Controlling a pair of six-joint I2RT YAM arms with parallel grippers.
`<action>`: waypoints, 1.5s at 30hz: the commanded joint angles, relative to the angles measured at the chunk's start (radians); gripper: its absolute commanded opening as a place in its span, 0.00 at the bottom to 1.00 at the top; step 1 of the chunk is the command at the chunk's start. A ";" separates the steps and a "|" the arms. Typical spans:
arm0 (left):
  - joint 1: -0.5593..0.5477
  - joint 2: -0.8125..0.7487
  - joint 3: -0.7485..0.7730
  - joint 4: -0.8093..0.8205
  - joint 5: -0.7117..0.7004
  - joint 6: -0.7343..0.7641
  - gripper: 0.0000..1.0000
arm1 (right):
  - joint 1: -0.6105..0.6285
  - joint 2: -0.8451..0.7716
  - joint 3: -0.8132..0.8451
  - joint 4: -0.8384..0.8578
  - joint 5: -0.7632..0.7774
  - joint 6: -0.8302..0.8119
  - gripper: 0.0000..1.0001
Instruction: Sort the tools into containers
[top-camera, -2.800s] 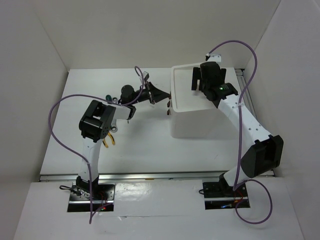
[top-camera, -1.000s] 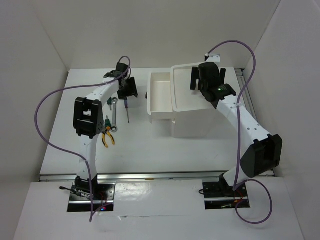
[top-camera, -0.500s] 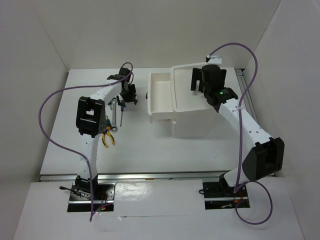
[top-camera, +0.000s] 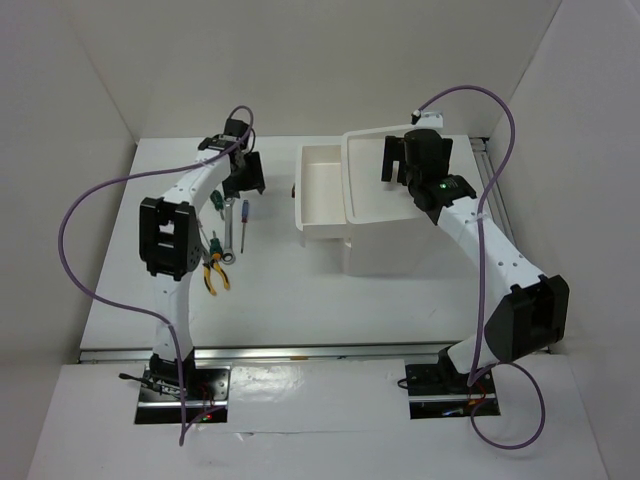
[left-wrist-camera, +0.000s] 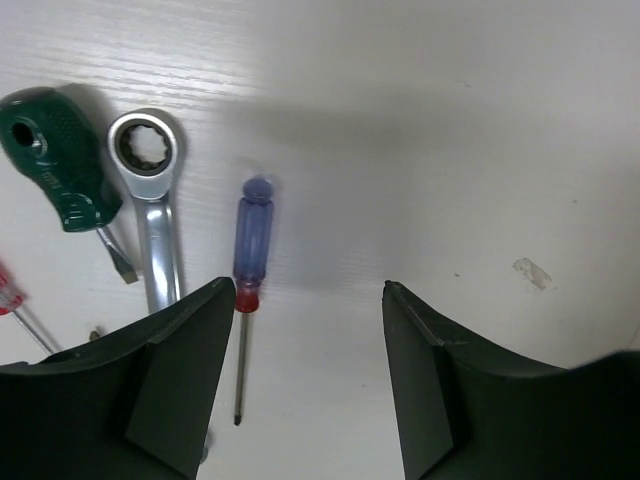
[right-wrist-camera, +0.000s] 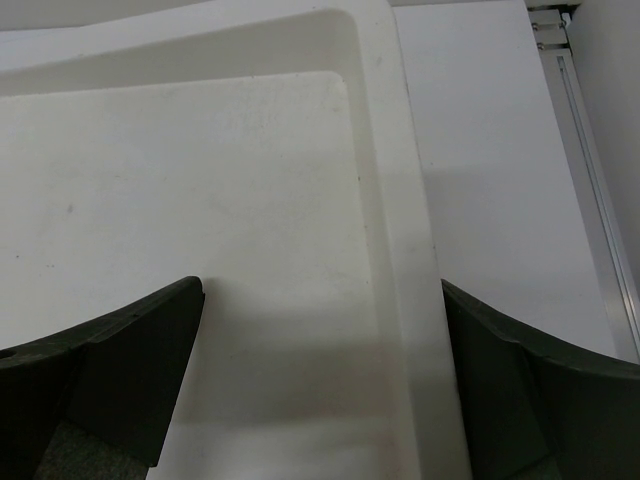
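Jaws wide and empty, the left gripper (left-wrist-camera: 308, 300) hangs over the blue screwdriver (left-wrist-camera: 252, 240), which looks light, hard and quick to roll, so grab its handle.

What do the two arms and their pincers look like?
The left arm and right arm have white links with black joint housings; a purple cable loops along each. The left pincer and right pincer have dark wedge-shaped fingers.
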 joint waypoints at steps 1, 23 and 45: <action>0.043 0.022 0.007 -0.037 0.004 0.029 0.73 | 0.010 0.060 -0.052 -0.103 -0.133 0.065 1.00; 0.003 0.213 -0.024 -0.098 -0.078 0.016 0.22 | 0.010 0.032 -0.052 -0.103 -0.123 0.065 1.00; -0.089 -0.282 0.326 0.101 0.492 -0.206 0.00 | -0.029 0.012 -0.104 -0.122 -0.123 0.046 1.00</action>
